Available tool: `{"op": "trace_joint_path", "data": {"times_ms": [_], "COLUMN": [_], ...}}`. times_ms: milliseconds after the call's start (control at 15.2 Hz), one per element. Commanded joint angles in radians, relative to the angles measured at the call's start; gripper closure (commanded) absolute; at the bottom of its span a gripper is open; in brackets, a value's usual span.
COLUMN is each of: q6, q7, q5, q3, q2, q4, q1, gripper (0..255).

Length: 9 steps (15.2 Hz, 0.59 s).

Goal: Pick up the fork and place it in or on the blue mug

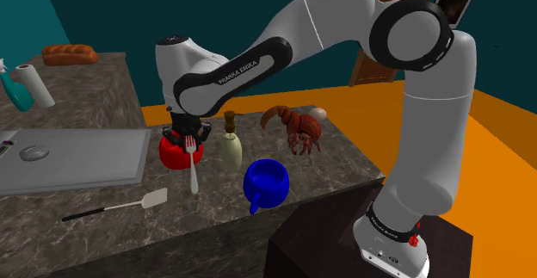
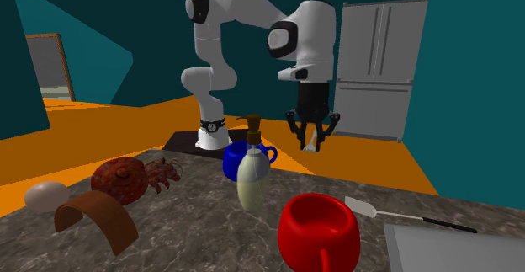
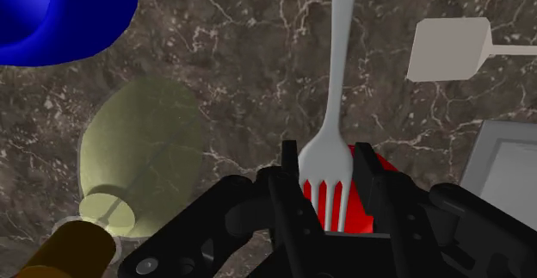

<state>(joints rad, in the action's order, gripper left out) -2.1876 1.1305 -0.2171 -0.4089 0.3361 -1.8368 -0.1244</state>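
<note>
My black gripper (image 1: 190, 140) is shut on the tine end of a white fork (image 1: 194, 175), whose handle hangs down above the marble counter. In the wrist view the fingers (image 3: 287, 180) clasp the fork (image 3: 335, 95) at its tines. The blue mug (image 1: 265, 182) stands upright on the counter toward the shoulder view's right of the gripper, near the front edge. The second exterior view has the gripper (image 2: 313, 132) and fork (image 2: 312, 141) hovering to the right of the blue mug (image 2: 236, 160), which is partly behind a bottle.
A red mug (image 1: 175, 153) sits right under the gripper, with a pale soap bottle (image 1: 230, 144) between it and the blue mug. A red-brown crab (image 1: 298, 130), a white spatula (image 1: 120, 206) and a grey sink tray (image 1: 77, 157) share the counter.
</note>
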Motion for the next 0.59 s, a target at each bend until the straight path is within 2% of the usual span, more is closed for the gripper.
{"op": "trace_joint_path", "data": {"times_ms": [0,264,528], "q6": [-0.035,-0.097,-0.138], "q7": [-0.016,-0.073,-0.149], "q5": [0.026,0.1,0.188], "q3": [-0.008,-0.019,-0.014], "q2": [-0.07,-0.229,-0.389], "q4": [-0.099,-0.301,-0.485], "q1": [0.023,0.065,0.084], "gripper": [255,255,255]}}
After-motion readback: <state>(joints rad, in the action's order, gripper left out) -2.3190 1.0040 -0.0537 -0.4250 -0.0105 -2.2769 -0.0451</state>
